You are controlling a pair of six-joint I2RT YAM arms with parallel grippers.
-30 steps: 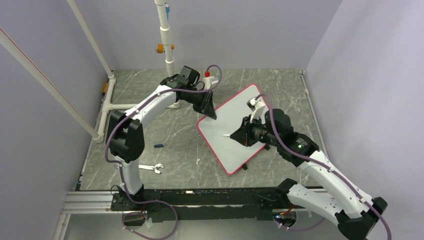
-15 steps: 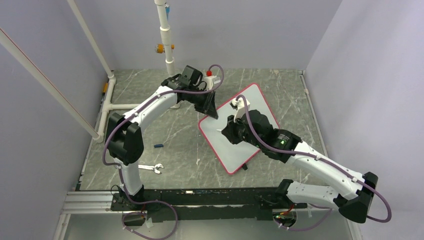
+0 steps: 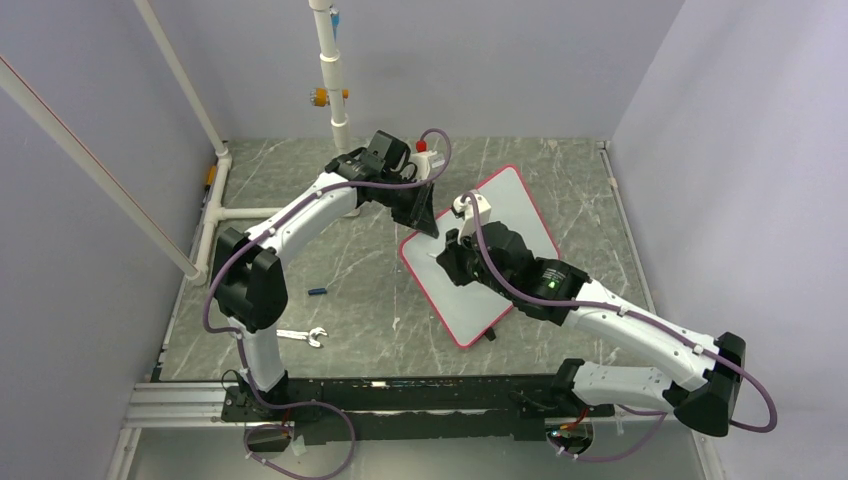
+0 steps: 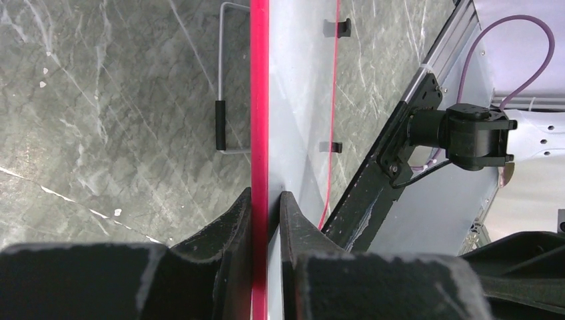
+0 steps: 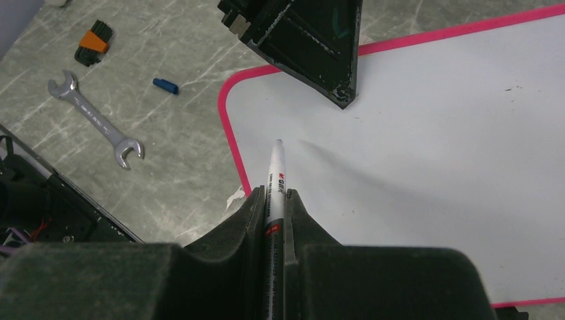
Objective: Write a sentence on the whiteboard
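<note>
The whiteboard (image 3: 510,210), white with a thin red rim, lies slanted on the marble table. No sentence shows on it; its face is blank in the right wrist view (image 5: 433,167). My left gripper (image 3: 426,226) is shut on the board's left rim, with the red rim (image 4: 259,100) pinched between the jaws (image 4: 266,195). My right gripper (image 3: 450,262) is shut on a white marker (image 5: 275,177). The marker's tip hovers over the board's left corner, just in front of the left gripper's fingers (image 5: 320,53). I cannot tell whether the tip touches the board.
A silver wrench (image 3: 302,336) and a small blue cap (image 3: 317,292) lie on the table left of the board; both also show in the right wrist view, the wrench (image 5: 96,120) and the cap (image 5: 165,86). A white pipe frame (image 3: 335,90) stands at the back left. A metal rail (image 3: 400,395) runs along the near edge.
My right arm has moved a little left over the board, carrying the marker closer to the left gripper. The left gripper has stayed on the rim.
</note>
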